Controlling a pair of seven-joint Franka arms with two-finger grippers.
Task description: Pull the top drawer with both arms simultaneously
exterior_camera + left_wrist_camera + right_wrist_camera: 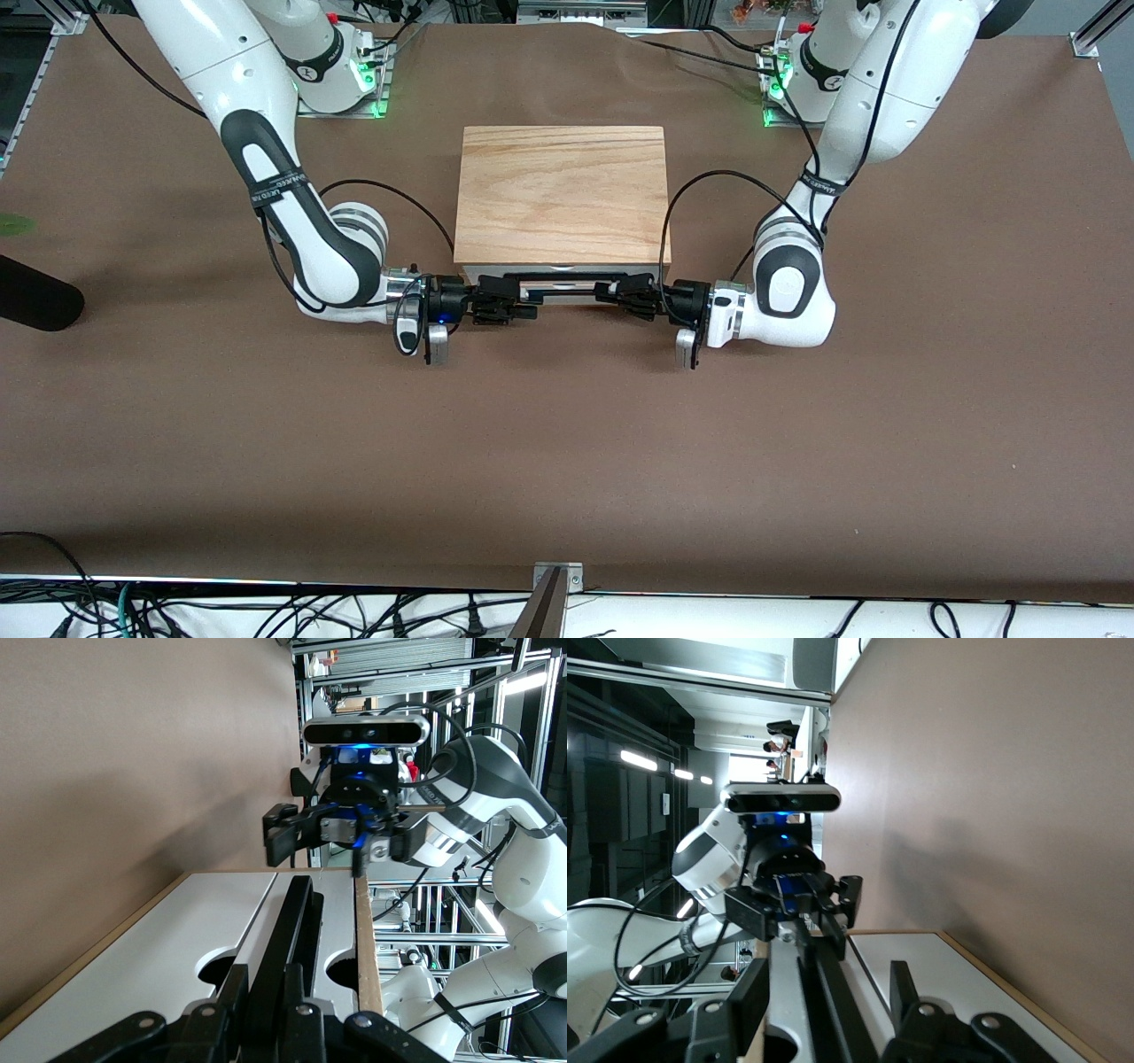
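Observation:
The top drawer [567,286] shows as a white front strip under the box's wood-grain slab [562,190]. Its thin black bar handle [571,299] runs across the front. My left gripper [613,295] reaches in from the left arm's end and is shut on the handle [288,930], one finger [232,992] on each side of the bar. My right gripper [523,307] comes in from the right arm's end. Its fingers [756,992] stand wide apart around the handle [833,1001] without touching it. The drawer front [332,904] lies next to the slab edge.
A second white front panel [177,939] sits below the top drawer. The box stands mid-table on brown paper [567,461]. The arm bases [341,62] stand along the table's edge farthest from the front camera. A dark object [35,301] lies at the right arm's end.

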